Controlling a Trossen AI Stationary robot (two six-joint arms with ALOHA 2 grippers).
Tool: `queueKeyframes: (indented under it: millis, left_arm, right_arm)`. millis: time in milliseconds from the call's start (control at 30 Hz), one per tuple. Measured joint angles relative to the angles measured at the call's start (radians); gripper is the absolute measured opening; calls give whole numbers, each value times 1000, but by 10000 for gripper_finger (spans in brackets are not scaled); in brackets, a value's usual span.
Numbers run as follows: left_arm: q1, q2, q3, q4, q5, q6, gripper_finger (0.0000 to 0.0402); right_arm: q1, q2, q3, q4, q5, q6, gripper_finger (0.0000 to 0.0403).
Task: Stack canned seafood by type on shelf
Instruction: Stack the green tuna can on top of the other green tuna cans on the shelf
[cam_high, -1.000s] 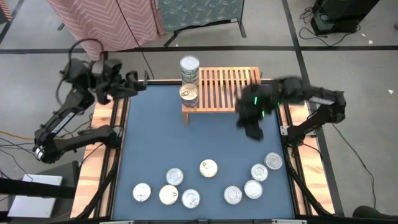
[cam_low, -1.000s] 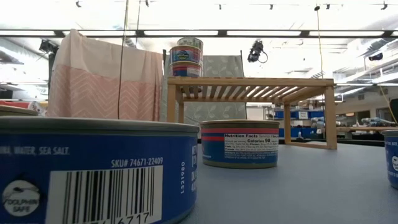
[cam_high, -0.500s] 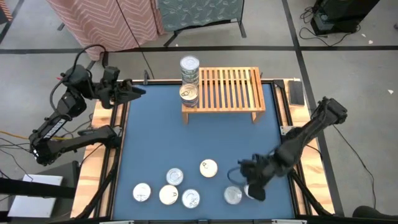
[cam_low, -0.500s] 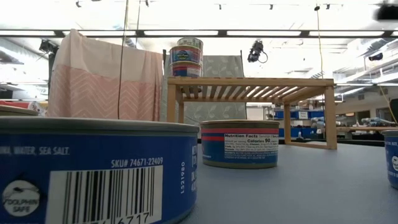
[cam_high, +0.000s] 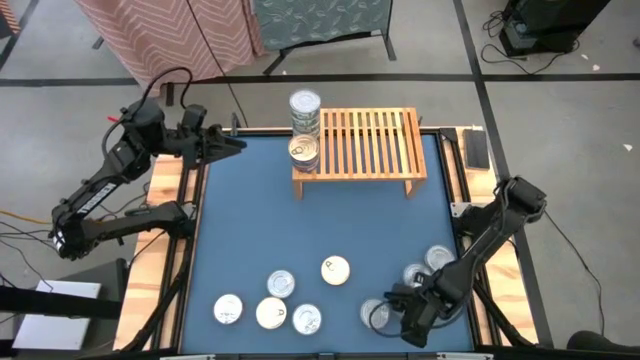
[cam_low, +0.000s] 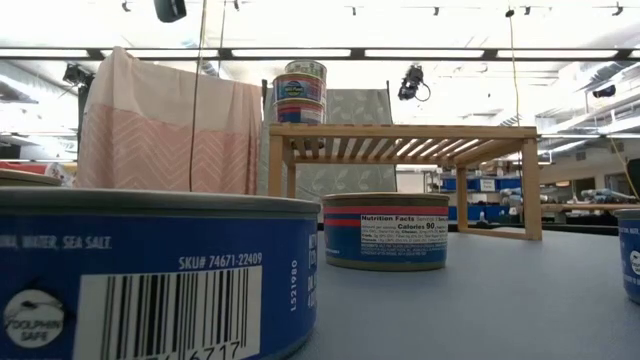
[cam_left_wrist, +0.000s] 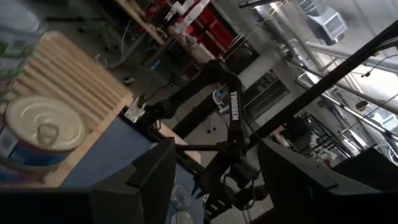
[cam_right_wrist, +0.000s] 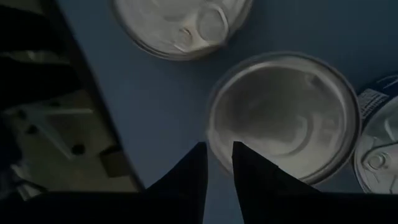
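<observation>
— What stays hidden on the table?
— In the high view the right gripper (cam_high: 408, 312) covers one tin (cam_high: 378, 314) almost wholly and others in part, and its fingers cannot be told apart there. The can at the shelf (cam_high: 400, 128) edge (cam_high: 304, 152) is in plain view.

— And at table height?
— A blue-labelled can (cam_low: 150, 275) is cut off by the frame's lower and left edges; another can (cam_low: 630, 255) is clipped at the right edge. The left wrist view blurs the stacked cans (cam_left_wrist: 18, 31).
</observation>
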Motion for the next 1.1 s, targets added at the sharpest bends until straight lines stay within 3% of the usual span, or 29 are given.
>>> queueKeyframes:
  millis: [333,533,667,900,1100]
  left_arm:
    - [0,2,0,-134,-18,31,229]
    - [0,2,0,-162,-22,52,229]
    - [0,2,0,-161,-22,58,229]
    - [0,2,0,-300,-105,155,229]
    - [0,2,0,-451,-186,234,229]
  right_arm:
    - [-122,104,8,-13,-27,-268,80]
    - [-312,87,4,-73,172,-448,80]
    - [-456,84,3,-50,229,-556,80]
    - [-651,95,-3,215,274,-745,80]
    - [-724,140,-1,579,185,-878,80]
